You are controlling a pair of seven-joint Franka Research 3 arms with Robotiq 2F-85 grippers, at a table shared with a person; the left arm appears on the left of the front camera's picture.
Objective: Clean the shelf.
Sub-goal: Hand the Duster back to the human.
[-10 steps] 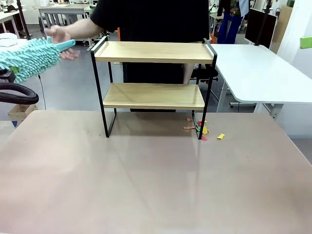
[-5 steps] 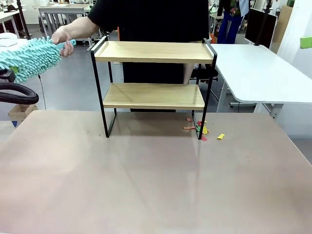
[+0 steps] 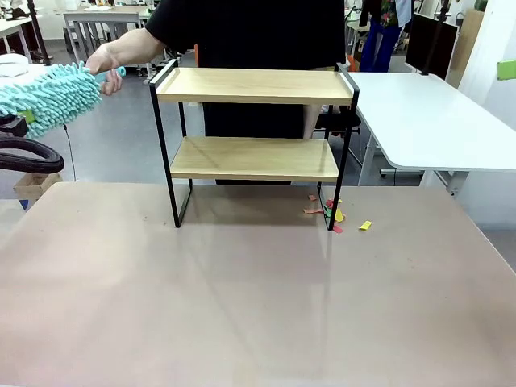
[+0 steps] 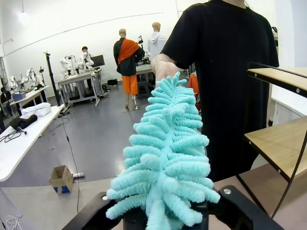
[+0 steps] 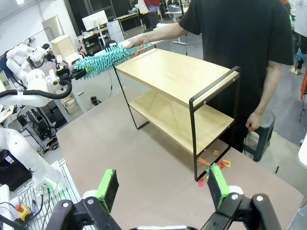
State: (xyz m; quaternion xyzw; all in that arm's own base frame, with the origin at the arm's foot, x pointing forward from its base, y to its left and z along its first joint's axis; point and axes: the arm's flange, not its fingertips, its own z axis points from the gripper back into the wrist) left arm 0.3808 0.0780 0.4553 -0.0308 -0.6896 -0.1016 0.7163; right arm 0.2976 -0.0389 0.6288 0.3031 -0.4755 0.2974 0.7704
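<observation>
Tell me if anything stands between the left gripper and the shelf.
Nothing stands on the table between them. The left gripper is around the teal duster, whose handle end the person's hand grips beside the shelf.

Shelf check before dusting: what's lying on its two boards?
Both boards of the shelf look bare. Paper scraps lie on the table by one leg. The lower board's back edge is partly hidden.
</observation>
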